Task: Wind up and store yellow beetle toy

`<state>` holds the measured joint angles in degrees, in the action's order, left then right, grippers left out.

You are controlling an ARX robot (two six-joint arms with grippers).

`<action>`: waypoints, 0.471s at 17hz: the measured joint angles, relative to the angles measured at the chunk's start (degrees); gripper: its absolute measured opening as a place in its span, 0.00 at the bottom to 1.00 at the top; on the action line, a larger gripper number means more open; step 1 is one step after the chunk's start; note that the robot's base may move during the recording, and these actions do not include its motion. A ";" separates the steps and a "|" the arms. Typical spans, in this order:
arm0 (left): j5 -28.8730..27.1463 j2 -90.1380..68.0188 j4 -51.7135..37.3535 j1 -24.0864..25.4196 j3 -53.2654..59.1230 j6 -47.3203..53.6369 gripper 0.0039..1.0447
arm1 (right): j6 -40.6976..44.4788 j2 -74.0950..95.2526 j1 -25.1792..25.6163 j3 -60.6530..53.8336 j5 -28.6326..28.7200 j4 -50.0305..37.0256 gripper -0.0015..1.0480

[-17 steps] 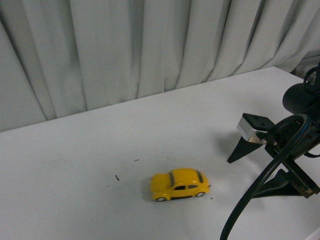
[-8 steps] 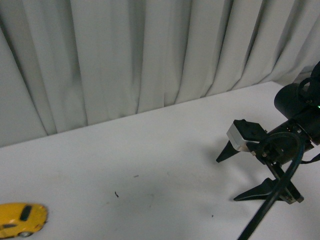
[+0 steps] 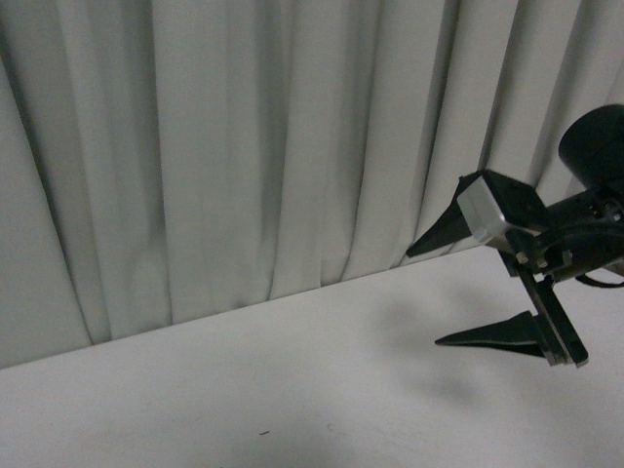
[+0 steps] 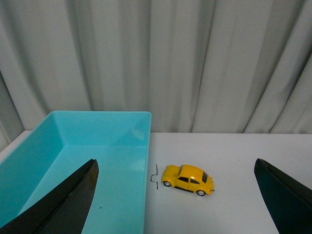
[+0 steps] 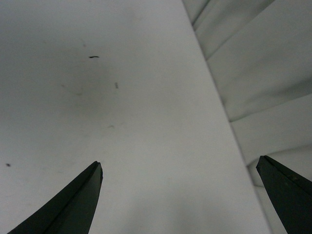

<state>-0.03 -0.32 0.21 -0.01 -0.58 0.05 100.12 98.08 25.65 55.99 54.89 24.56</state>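
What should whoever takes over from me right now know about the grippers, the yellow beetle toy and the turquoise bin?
Left gripper: open, empty, facing the toy and bin.
Right gripper: open, empty, raised above the table in front of the curtain.
Yellow beetle toy: on its wheels on the white table, beside the turquoise bin but not touching it; out of the front view.
Done: nothing that shows; whether the toy has been wound cannot be told.
Left: grasp the toy, wind it if needed, put it in the bin, which holds nothing where visible.
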 joint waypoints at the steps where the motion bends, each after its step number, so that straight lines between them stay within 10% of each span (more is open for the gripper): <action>1: 0.00 0.00 0.00 0.00 0.00 -0.02 0.94 | -0.70 -2.38 0.28 -0.90 0.37 -2.40 0.93; 7: 0.00 0.00 -0.02 0.00 0.00 -0.02 0.94 | -22.03 -25.77 5.66 -5.95 8.41 -22.69 0.93; 8: -0.02 0.00 -0.02 0.00 0.00 -0.02 0.94 | -33.94 -31.45 3.65 -12.59 -3.41 -35.85 0.84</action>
<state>-0.05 -0.32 0.19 -0.01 -0.58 0.03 66.17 66.63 29.30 43.40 51.48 -11.29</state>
